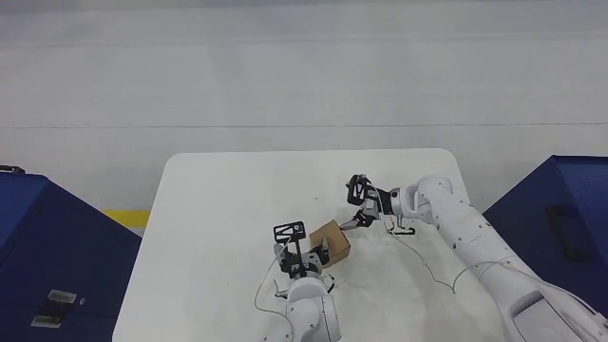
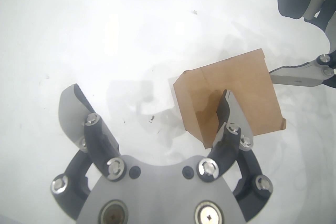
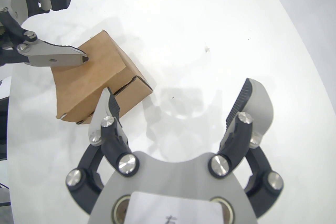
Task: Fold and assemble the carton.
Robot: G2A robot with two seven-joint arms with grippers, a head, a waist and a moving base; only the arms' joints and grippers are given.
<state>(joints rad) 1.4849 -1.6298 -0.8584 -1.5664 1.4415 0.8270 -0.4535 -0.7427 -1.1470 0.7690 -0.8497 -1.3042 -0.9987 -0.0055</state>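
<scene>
From above, the brown carton [image 1: 332, 241] sits on the white counter [image 1: 218, 209] near its near edge, between the left gripper [image 1: 302, 247] on its left and the right gripper [image 1: 359, 205] on its far right side. In the left wrist view, the left gripper [image 2: 150, 92] is spread wide and grasps nothing. One finger [image 2: 223, 107] lies on the carton's [image 2: 236, 83] upper panel and the other hangs over bare counter [image 2: 105, 25]. The right gripper [image 2: 284, 36], also spread, touches the carton's far edge with one fingertip. In the right wrist view, the right gripper [image 3: 178, 87] is wide open with nothing held. One finger [image 3: 109, 99] rests against the carton [image 3: 86, 78] where the upper panel meets the end with its slit flaps, and the left gripper [image 3: 72, 24] presses a fingertip on the panel from the other side. The step in hand looks like pressing a flap closed. It would likely go best with the left finger pinning the panel firmly while the right finger pushes slowly along the crease, so the light carton neither slides nor tips.
</scene>
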